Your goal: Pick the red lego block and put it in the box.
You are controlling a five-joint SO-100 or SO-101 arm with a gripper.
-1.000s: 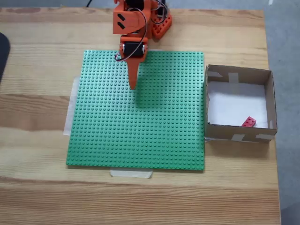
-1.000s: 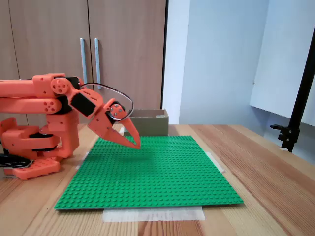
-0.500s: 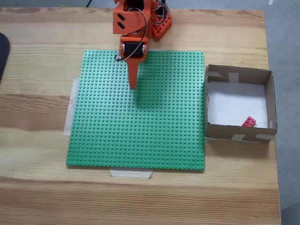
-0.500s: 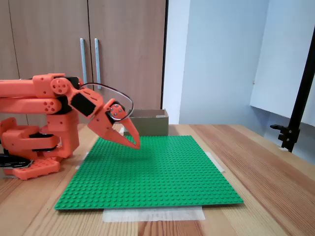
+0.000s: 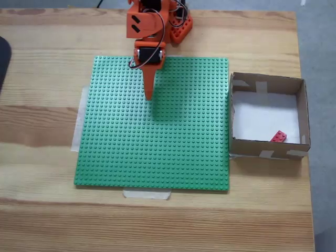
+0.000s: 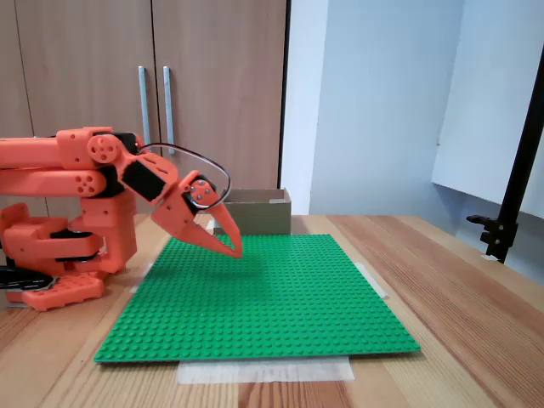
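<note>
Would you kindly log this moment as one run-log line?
block: in box, near corner | gripper: shut, empty, above baseplate | status: placed

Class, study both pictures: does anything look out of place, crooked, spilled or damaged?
Nothing stands out. The red lego block lies inside the box, the green baseplate lies flat and taped, and the gripper hangs shut above it.

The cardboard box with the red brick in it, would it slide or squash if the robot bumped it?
The box looks like thin cardboard, so it is probably light and would likely slide on the smooth wooden table. Its taped walls might bend a little if pushed. Being shallow and wide, it seems unlikely to tip. The red brick may rattle about inside.
</note>
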